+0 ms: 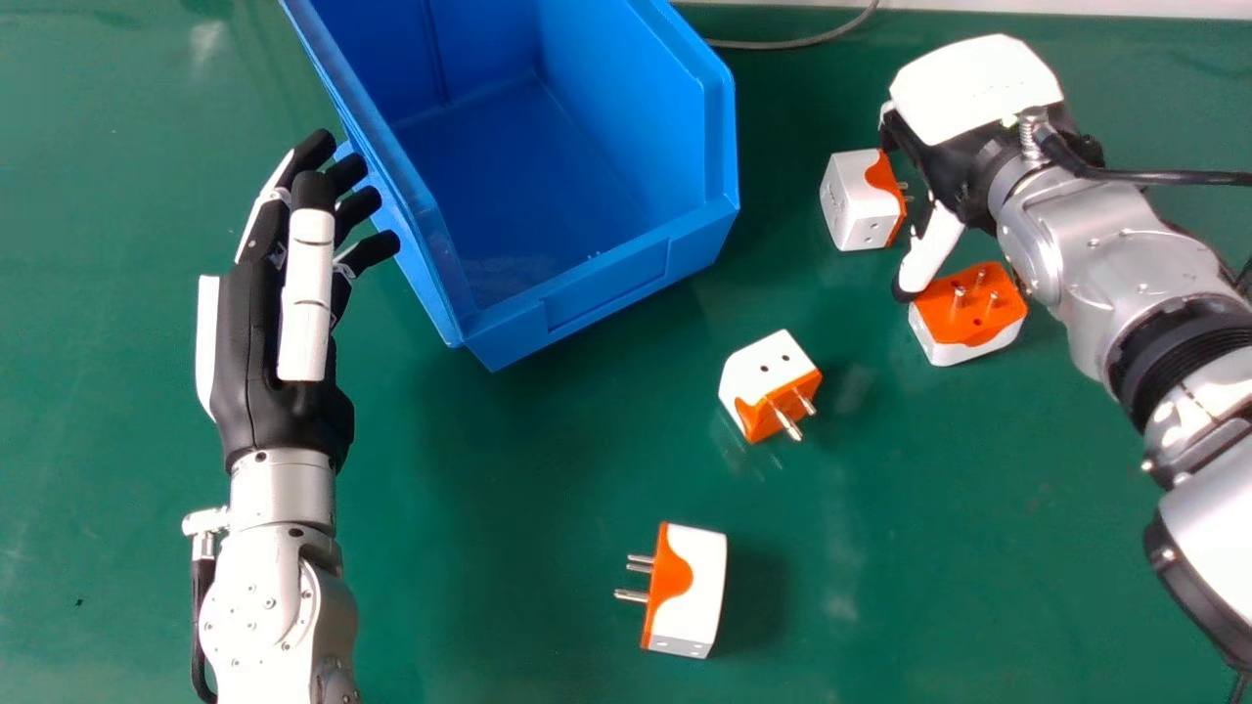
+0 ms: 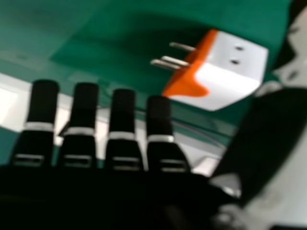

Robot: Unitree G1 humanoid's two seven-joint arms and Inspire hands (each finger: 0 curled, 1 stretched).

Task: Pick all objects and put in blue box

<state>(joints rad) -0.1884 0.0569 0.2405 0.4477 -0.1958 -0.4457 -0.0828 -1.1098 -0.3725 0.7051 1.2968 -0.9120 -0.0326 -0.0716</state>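
My right hand (image 1: 954, 171) is beside one adapter (image 1: 851, 200), its fingers straight and apart. The adapter's faint mark I cannot read. Second adapter (image 1: 959, 347), third adapter (image 1: 748, 376) and fourth adapter (image 1: 693, 592) lie also outside the blue box (image 1: 606, 284). My left hand (image 1: 254, 362), fingers extended, is near this box.

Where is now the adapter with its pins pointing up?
In the head view, the upturned adapter lies on the right side, close beside the right hand, to the right of the blue box.
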